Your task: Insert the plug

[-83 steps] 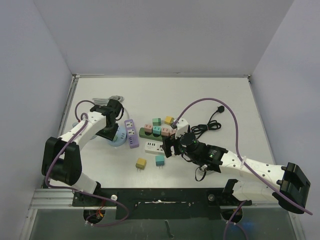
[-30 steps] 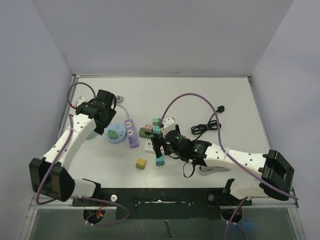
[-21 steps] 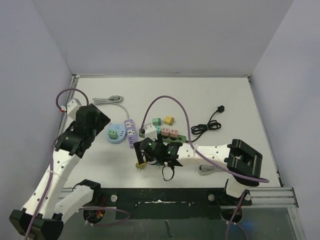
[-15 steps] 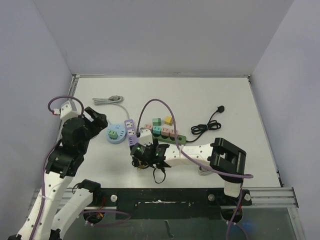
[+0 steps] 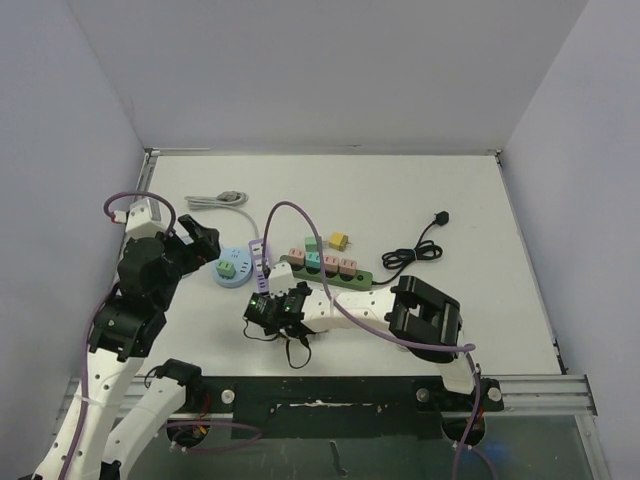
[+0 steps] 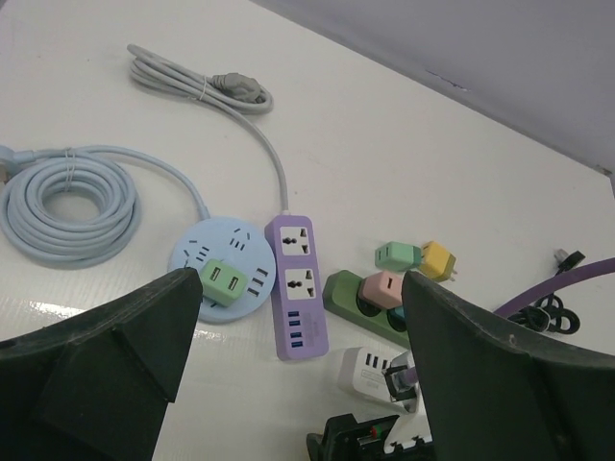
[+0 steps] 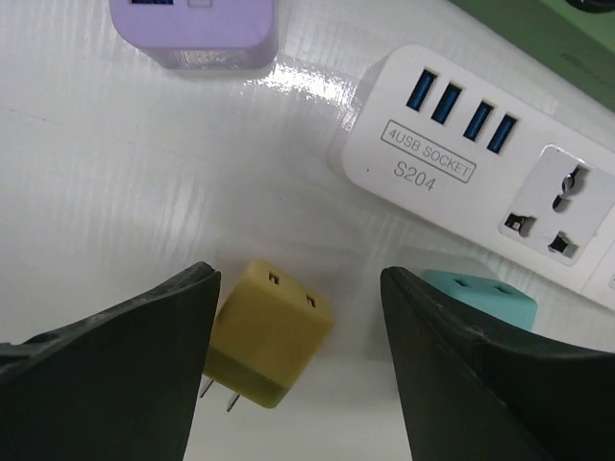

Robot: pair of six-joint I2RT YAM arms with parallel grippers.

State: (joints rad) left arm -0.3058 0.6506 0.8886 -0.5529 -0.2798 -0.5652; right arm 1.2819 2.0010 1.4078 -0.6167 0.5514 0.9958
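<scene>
From above, the left gripper [image 5: 196, 243] hangs open over the table [image 5: 420, 190] near a round blue socket hub [image 5: 232, 270], and the right gripper [image 5: 275, 310] sits low in front of the green power strip [image 5: 335, 272]. The left wrist camera shows its wide-spread fingers [image 6: 106, 355] holding nothing above the hub, a purple power strip [image 6: 296, 279] and the green one, with any lettering too small to read. In the right wrist camera the jaws stand open on either side of the yellow plug [image 7: 269, 336], which lies on the table near a teal plug [image 7: 480, 300], in front of a white power strip [image 7: 480, 182] printed "4USB SOCKET" and "S204" below four blue USB ports.
</scene>
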